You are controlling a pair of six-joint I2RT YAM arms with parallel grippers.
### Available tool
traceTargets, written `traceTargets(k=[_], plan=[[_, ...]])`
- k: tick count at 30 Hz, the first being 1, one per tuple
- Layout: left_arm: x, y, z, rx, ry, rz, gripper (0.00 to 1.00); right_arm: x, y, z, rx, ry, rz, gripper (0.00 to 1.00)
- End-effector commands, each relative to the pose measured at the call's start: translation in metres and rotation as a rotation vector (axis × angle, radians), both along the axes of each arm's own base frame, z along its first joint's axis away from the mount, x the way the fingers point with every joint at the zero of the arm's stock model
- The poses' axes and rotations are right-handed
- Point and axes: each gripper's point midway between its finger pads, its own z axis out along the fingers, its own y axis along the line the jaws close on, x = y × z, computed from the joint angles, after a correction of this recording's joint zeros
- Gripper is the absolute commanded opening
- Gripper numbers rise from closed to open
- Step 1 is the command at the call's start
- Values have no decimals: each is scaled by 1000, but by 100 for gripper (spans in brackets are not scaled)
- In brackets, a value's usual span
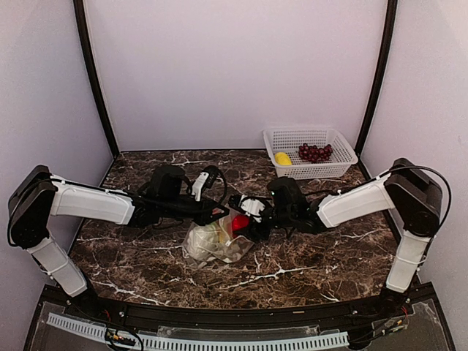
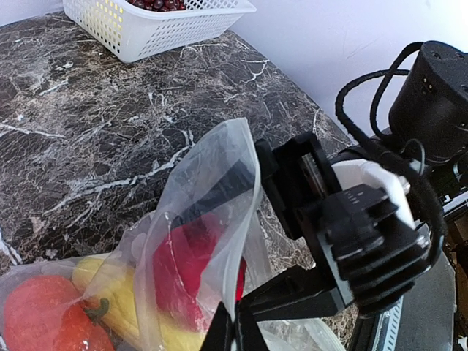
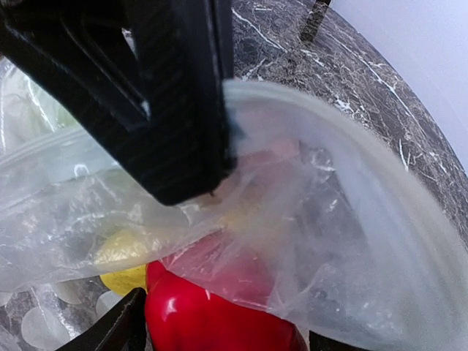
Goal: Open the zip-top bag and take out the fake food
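The left gripper point(image 2: 232, 327) is clamped tight on the bag point(image 2: 219, 168). Its fingers pinch one wall of film near the mouth and hold that wall up, so the plastic rises in a loose fold just ahead of the fingertips. The bag is lifted at this end, and its belly sags down onto the table point(image 1: 146, 270) below and behind the grip.

Directly opposite, almost nose to nose with it, is the right gripper point(image 3: 227, 318). Its jaws are spread wide, one to each side of a red piece point(image 2: 183, 263) sitting in the bag's mouth. On one side I can see a sliver of film between finger and piece, so it is not clenched on anything.

Deeper in the bag, back under the left gripper, lie a yellow piece point(image 2: 110, 281) and an orange piece point(image 2: 44, 314), both behind the film.

Well beyond the right gripper, at the far edge of the table by the back wall, stands a basket point(image 1: 344, 157). It holds grapes point(image 1: 314, 152) and a lemon point(image 1: 283, 159), side by side.
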Motion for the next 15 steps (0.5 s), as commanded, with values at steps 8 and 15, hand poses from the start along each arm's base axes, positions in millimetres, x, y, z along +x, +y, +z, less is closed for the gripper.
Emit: traceTargets(k=[8, 15], plan=[[-2, 0, 7, -9, -20, -3, 1, 4, 8, -15, -41, -40, 22, 53], [1, 2, 3, 5, -21, 19, 1, -12, 1, 41, 70, -75, 34, 30]])
